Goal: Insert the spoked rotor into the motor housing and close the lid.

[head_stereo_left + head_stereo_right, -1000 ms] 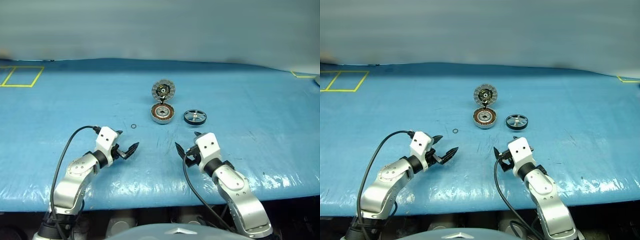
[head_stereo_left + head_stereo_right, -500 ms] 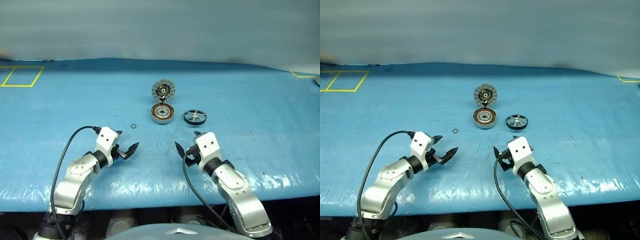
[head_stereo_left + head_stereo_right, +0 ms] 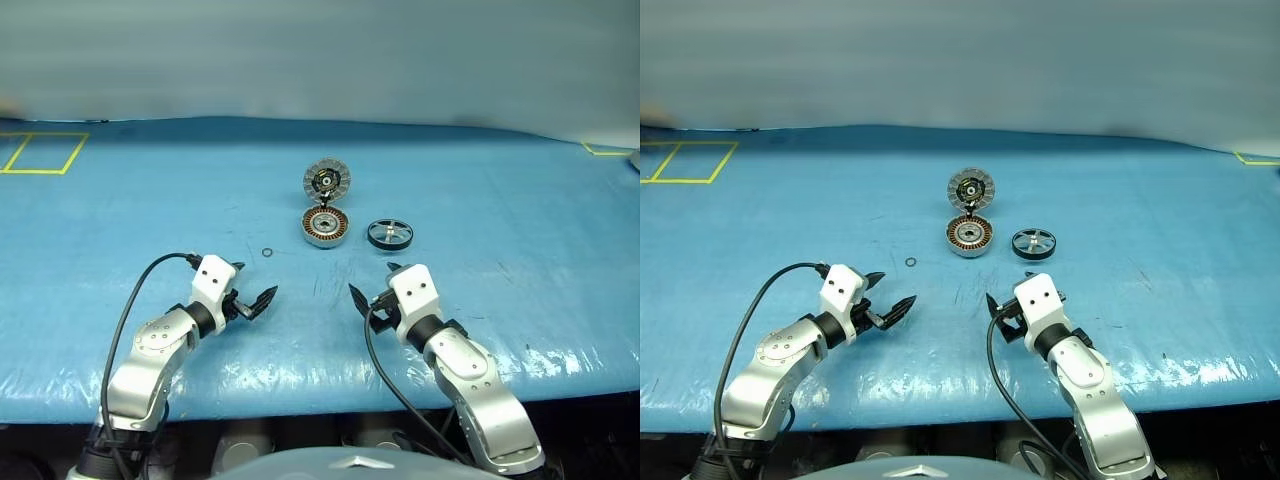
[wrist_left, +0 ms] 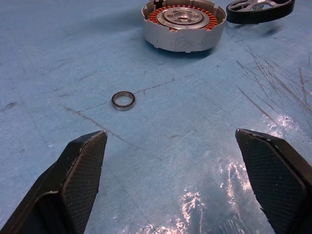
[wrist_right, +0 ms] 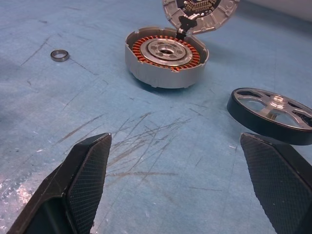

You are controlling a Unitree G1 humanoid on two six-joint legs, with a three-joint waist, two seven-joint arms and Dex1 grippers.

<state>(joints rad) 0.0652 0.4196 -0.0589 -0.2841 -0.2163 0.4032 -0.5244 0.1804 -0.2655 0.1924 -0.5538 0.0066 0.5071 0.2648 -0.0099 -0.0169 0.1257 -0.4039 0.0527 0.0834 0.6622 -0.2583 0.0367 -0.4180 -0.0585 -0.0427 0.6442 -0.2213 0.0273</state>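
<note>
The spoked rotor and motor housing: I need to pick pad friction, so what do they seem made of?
The spoked rotor looks like metal: a dark outer band with bright, machined-looking silver spokes and hub. The motor housing looks like matte grey cast or machined metal, with a ring of copper-coloured windings around a shiny silver centre. Both seem hard and smooth, though any coating is unclear.

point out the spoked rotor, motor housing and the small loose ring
spoked rotor [image 5: 273, 114], right wrist view, on a spoke beside the hub
motor housing [image 5: 165, 51], right wrist view, on its silver centre
small loose ring [image 4: 123, 101], left wrist view, on its rim
</note>
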